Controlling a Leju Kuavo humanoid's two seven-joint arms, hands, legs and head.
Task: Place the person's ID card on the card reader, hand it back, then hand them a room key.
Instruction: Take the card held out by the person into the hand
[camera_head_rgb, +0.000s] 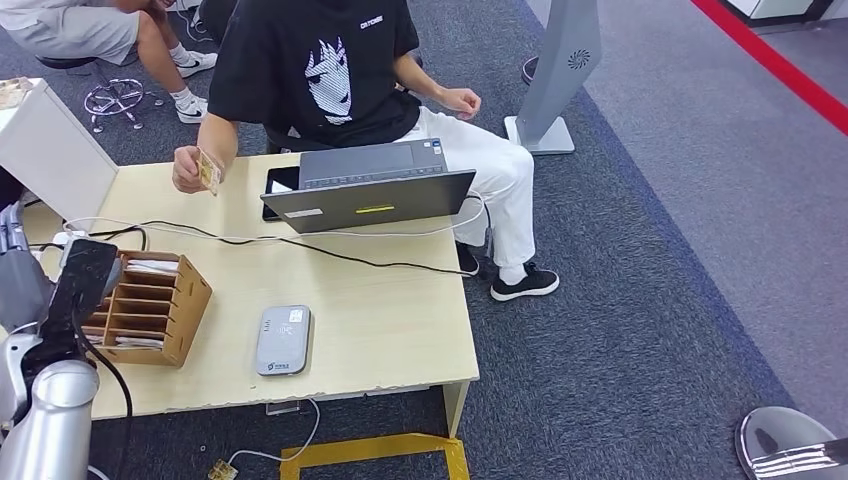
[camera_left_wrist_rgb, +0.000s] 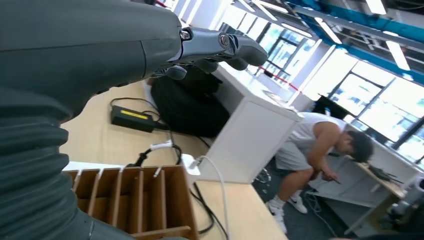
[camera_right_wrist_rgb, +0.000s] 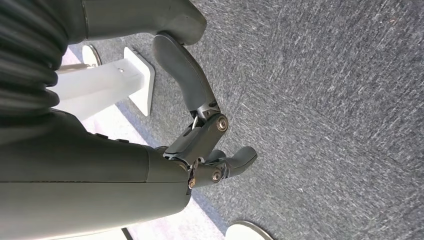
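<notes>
A seated person in a black T-shirt holds up the ID card over the back left part of the desk. The grey card reader lies flat near the desk's front edge. A wooden slotted holder with white cards in its slots stands left of the reader. My left hand is raised at the desk's left end beside the holder, fingers stretched out, holding nothing. My right hand hangs over the carpet, fingers bent and one fingertip touching the thumb, with nothing in it.
An open grey laptop stands in front of the person, with cables trailing across the desk. A white box stands at the far left. Another person sits behind. A grey kiosk stand is on the carpet.
</notes>
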